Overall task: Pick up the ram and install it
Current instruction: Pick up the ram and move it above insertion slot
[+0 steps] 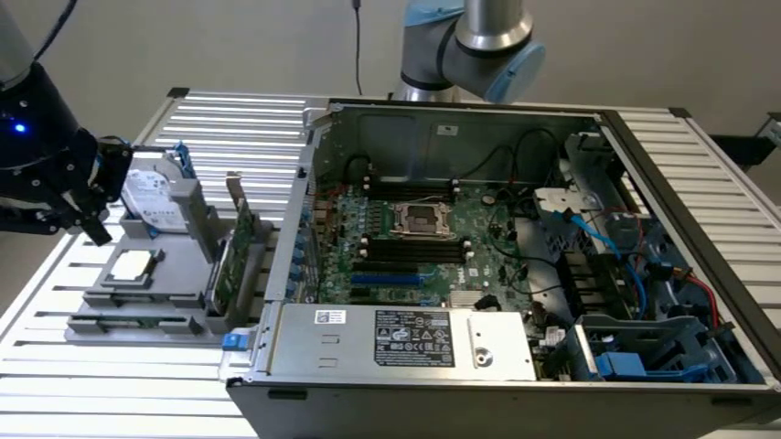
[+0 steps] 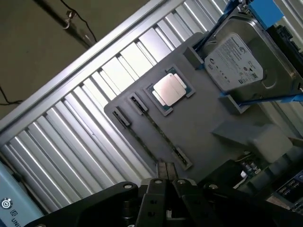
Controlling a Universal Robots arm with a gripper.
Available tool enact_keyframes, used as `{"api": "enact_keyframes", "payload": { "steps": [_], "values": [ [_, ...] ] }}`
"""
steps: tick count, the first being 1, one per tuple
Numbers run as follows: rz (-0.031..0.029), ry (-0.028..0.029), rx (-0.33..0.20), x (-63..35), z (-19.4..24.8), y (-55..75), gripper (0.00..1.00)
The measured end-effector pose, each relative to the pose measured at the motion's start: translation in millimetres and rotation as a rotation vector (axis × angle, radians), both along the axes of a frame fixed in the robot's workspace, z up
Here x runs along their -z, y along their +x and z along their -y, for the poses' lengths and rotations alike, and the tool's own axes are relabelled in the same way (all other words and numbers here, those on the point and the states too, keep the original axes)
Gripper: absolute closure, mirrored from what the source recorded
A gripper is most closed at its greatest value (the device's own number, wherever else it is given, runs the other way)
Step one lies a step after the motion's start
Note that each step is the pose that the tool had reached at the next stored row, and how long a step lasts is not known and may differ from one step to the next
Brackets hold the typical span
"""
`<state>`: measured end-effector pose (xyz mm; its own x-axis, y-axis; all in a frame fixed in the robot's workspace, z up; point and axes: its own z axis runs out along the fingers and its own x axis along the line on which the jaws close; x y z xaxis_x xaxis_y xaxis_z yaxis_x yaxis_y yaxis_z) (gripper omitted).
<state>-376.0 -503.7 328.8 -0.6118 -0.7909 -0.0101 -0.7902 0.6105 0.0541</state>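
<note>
Inspecting your gripper (image 2: 166,171): it was clenched and empty, the ram (image 2: 158,135) lying just below it in the grey fixture (image 2: 213,118); a clean pickup wanted jaws squared across the long edges.

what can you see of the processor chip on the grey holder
The processor chip is square, with a pale silver metal lid over a darker board rim. It lies flat, lid up, seated in a square recess of the grey holder, near the hard drive but apart from it. Nothing else touches it.
</note>
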Motion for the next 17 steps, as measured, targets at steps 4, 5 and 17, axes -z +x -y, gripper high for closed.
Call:
{"api": "enact_keyframes", "payload": {
  "steps": [4, 5, 17],
  "values": [
    [0.0006, 0.0000, -0.072, 0.0, 0.0, 0.0, 0.89],
    [0.0008, 0.0000, -0.091, 0.0, 0.0, 0.0, 0.89],
    [0.0023, 0.0000, -0.309, 0.1, 0.0, 0.0, 0.89]
  ]
}}
